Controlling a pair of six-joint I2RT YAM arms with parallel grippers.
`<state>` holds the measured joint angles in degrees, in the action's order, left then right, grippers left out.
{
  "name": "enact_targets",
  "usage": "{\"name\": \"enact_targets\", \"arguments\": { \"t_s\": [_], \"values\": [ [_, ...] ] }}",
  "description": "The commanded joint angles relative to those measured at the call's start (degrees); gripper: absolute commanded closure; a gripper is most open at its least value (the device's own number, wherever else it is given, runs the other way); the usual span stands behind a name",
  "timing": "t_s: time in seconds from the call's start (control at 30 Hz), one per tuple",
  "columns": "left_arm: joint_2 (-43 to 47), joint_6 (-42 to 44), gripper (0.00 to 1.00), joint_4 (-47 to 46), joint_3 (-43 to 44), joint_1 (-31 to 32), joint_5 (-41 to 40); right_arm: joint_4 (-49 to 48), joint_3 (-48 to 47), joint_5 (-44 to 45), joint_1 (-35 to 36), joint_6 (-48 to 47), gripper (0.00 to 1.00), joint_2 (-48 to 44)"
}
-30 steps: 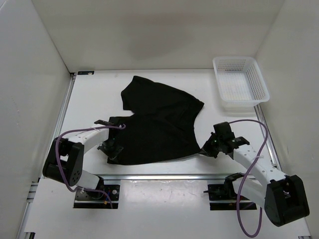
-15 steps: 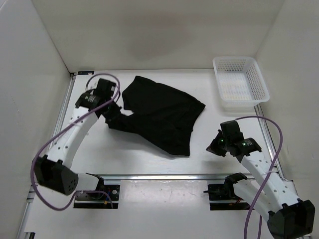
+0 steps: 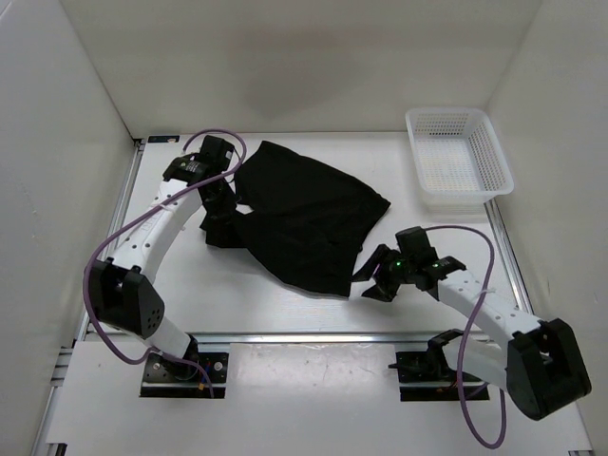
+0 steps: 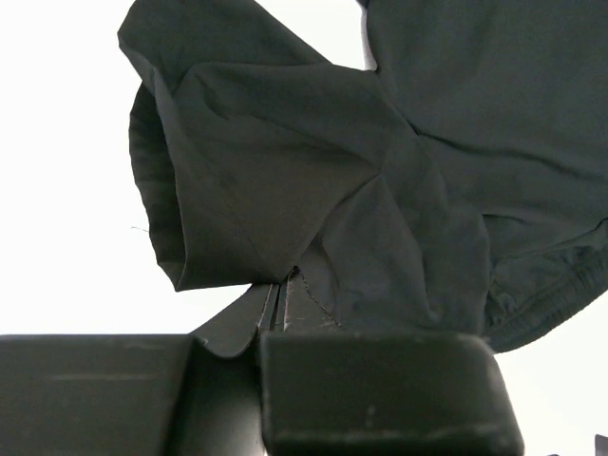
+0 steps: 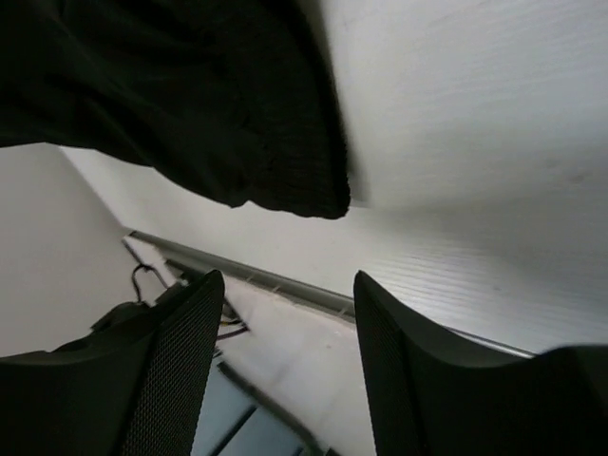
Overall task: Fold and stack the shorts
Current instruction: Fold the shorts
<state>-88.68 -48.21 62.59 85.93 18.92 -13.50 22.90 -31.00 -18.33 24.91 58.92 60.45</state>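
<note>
The black shorts (image 3: pixel 309 223) lie rumpled on the white surface (image 3: pixel 446 237), toward its far left. The left end effector (image 3: pixel 215 231) is clenched on a fold at their left edge. The right end effector (image 3: pixel 369 285) is released, fingers apart, just beside their near-right hem.

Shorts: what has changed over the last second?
The left tool, shut on the shorts, swung from the near edge back toward the far left, dragging that corner along. The right tool backed off, then returned open to the near-right hem. The basket stayed put.
</note>
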Motion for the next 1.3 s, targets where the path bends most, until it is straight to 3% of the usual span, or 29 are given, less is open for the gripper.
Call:
{"name": "enact_targets", "arguments": {
  "t_s": [0.0,0.2,0.47,0.73,0.77,0.87,0.9,0.93,1.27],
  "values": [
    [1.9,1.2,0.90,-0.1,-0.7,-0.2,0.1,-13.9,2.6,-6.6,1.9,13.1,0.38,3.0],
    [1.9,1.2,0.90,-0.6,-0.7,-0.2,0.8,-22.6,6.4,-8.1,5.8,23.4,0.44,9.4],
    [2.5,1.2,0.90,-0.6,-2.3,-0.2,0.2,-23.9,6.9,-6.3,6.3,24.6,0.39,14.2],
    [4.0,1.7,0.90,-0.1,-3.0,-0.2,0.2,-23.5,4.6,-4.4,6.3,23.2,0.43,21.4],
    [4.0,1.7,0.90,-0.1,-3.0,-0.2,0.2,-22.0,3.9,-2.5,6.3,22.5,0.45,21.4],
    [4.7,2.3,0.90,-0.1,-3.0,-0.8,1.3,-13.1,0.8,2.8,6.3,19.5,0.70,18.8],
    [4.7,2.3,0.90,-0.1,-3.0,-1.5,3.0,-10.7,-1.1,8.1,6.3,18.2,1.00,16.3],
    [5.4,2.8,0.90,-0.1,-3.0,-1.5,3.0,-5.0,-2.4,10.8,6.3,15.6,1.00,14.9],
    [11.9,4.0,0.90,2.2,-6.1,-2.6,1.9,15.0,-6.4,25.3,6.8,4.6,1.00,-3.0]
  ]
}}
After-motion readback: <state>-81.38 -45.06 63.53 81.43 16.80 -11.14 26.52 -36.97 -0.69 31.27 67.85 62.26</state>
